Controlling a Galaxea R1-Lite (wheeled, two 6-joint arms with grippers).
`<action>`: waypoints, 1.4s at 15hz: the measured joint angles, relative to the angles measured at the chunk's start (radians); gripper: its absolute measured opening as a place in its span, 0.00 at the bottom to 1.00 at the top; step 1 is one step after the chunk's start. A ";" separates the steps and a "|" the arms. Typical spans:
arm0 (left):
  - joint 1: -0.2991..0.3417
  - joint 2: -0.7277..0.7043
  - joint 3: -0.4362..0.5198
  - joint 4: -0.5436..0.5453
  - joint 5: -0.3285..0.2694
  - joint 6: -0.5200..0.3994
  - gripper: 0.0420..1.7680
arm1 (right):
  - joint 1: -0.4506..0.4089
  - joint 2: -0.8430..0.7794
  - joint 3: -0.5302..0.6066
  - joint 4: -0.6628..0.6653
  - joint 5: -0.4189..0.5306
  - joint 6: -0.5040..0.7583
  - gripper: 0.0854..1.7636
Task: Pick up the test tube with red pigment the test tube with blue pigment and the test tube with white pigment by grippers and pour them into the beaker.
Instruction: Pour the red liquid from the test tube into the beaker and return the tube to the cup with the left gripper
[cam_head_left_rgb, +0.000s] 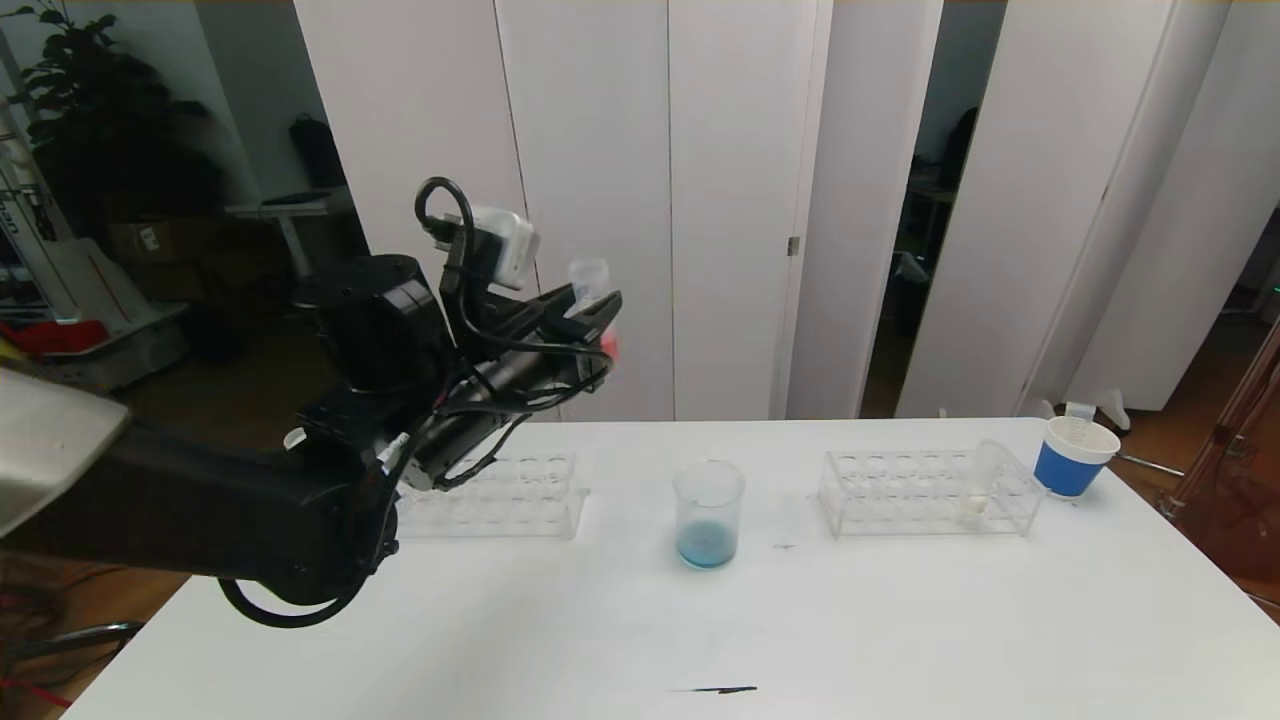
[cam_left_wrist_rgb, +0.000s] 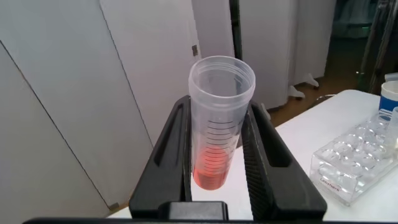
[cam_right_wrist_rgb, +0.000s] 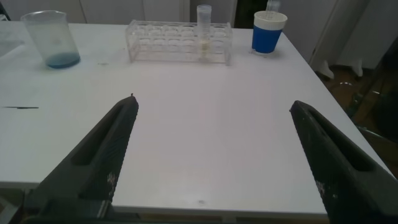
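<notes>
My table (cam_head_left_rgb: 900, 620): beaker (cam_head_left_rgb: 709, 514), blue inside, at centre. Right rack (cam_head_left_rgb: 925, 490) at 3 o'clock holds white-pigment tube (cam_head_left_rgb: 983, 480). Left gripper (cam_head_left_rgb: 590, 315) raised at 10 o'clock, clamping red-pigment tube (cam_left_wrist_rgb: 217, 121). Right gripper (cam_right_wrist_rgb: 211, 155) spread wide, empty.

Left arm raised above the counter's (cam_head_left_rgb: 560, 640) far-left corner, its gripper (cam_head_left_rgb: 590, 312) clamped on a red tube (cam_left_wrist_rgb: 217, 124) held upright between the fingers (cam_left_wrist_rgb: 171, 155). Right gripper (cam_right_wrist_rgb: 214, 155) hangs low over the counter's near-right edge, jaws spread wide, holding nothing.
</notes>
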 joint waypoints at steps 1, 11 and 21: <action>0.000 0.037 -0.007 -0.058 -0.050 0.054 0.30 | 0.000 0.000 0.000 0.000 0.000 0.000 0.99; 0.014 0.265 -0.075 -0.213 -0.412 0.341 0.30 | 0.000 0.000 0.000 0.000 0.000 0.000 0.99; 0.034 0.403 -0.190 -0.281 -0.458 0.646 0.30 | 0.000 0.000 0.000 0.000 0.000 0.000 0.99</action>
